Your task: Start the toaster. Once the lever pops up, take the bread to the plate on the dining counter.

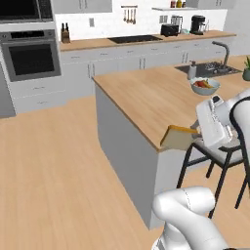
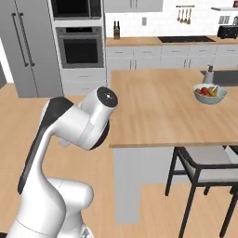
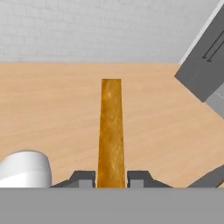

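Gripping the bread (image 3: 111, 131), pincer (image 3: 111, 178) closed.

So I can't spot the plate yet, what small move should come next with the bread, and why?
Probably carry the bread on along the dining counter toward its far end. The fingers are shut on the slice, held off the counter's near corner, and the counter stretch in view holds a fruit bowl, no plate.

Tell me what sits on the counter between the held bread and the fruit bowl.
Nothing: in the left base view, bare wood of the dining counter runs from the bread in the gripper to the fruit bowl.
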